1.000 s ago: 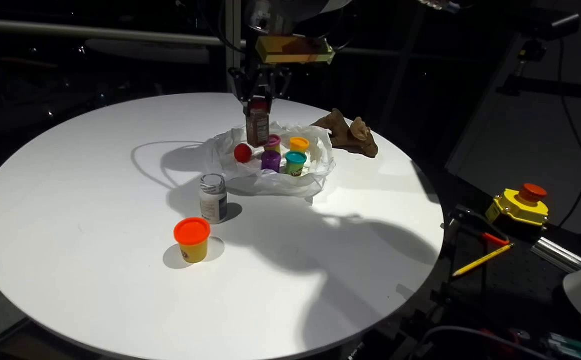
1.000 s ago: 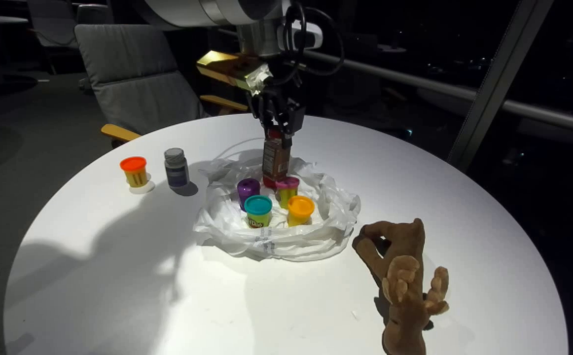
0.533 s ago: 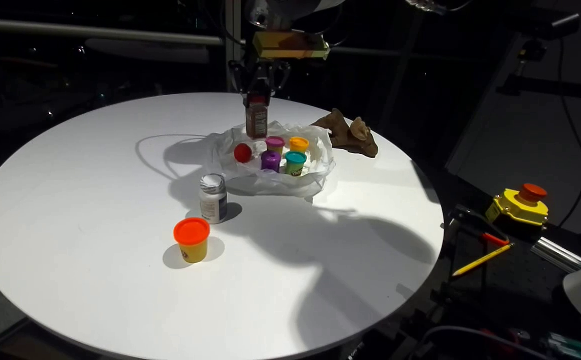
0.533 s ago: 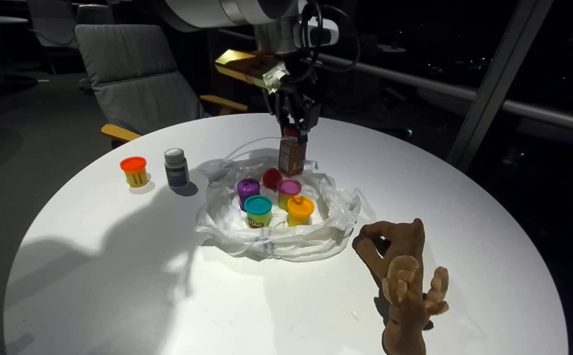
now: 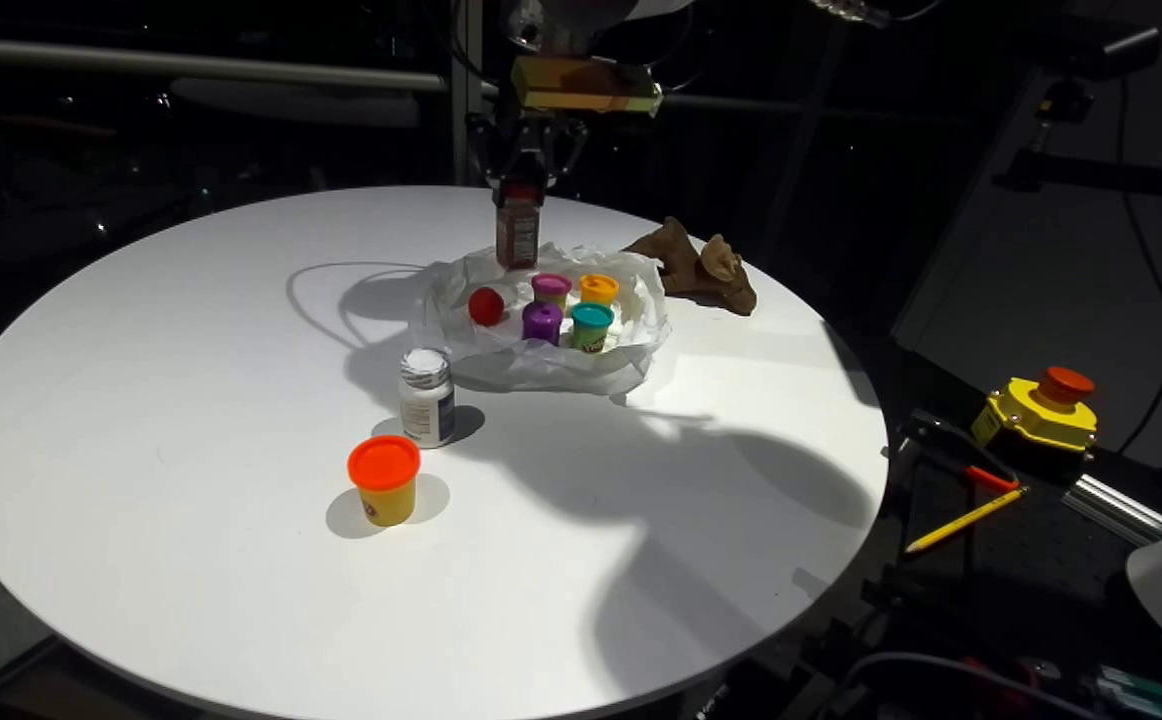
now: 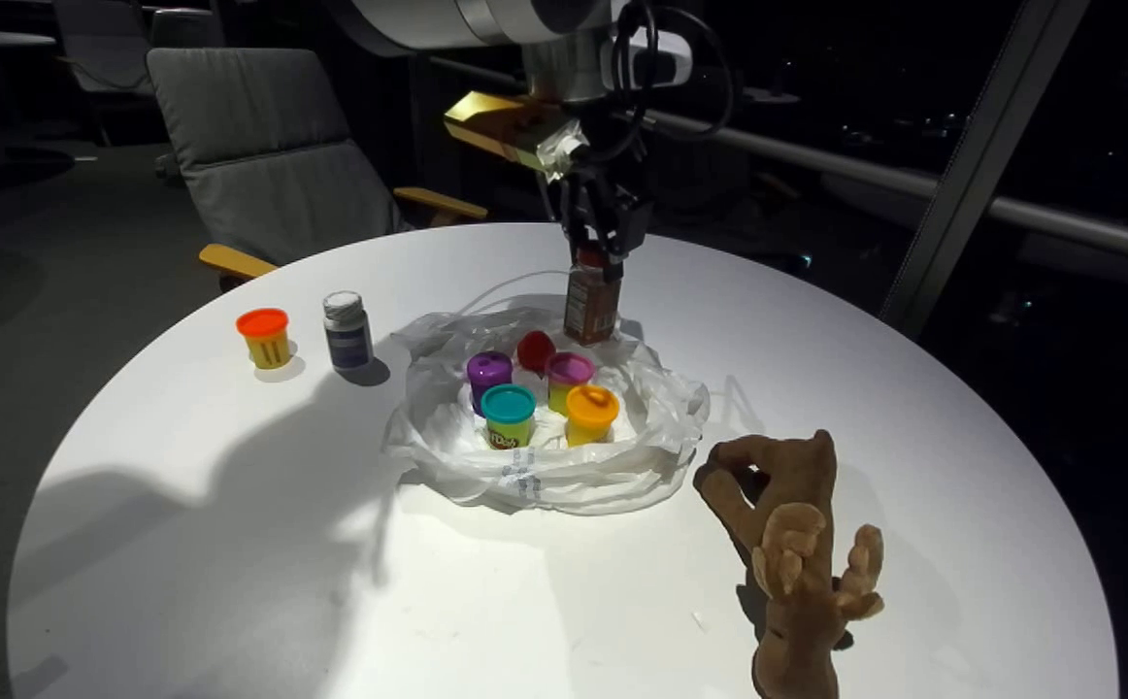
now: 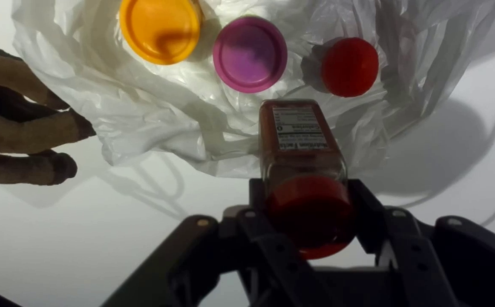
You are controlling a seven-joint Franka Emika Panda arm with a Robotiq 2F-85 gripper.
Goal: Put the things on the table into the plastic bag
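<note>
In the lower middle of the wrist view, the claw (image 7: 306, 200) is grasping a red-capped seasoning jar (image 7: 302, 128) by its cap end. The jar is pointing its base toward the top of the frame, overlapping an edge of the white plastic bag (image 7: 158, 136); I cannot tell whether the two are touching. Its clear, flat-sided body is showing reddish-brown contents and an upside-down "Nutrition Facts" label. Inside the bag, along the top, a yellow-orange-lidded tub (image 7: 160, 27), a pink-lidded tub (image 7: 249, 53) and a round red piece (image 7: 349, 66) are sitting. In an exterior view, a red-orange-lidded tub (image 6: 264, 338) and a white-capped bottle (image 6: 348, 340) are standing at left, an antlered plush toy (image 6: 802, 544) lying at lower right.
</note>
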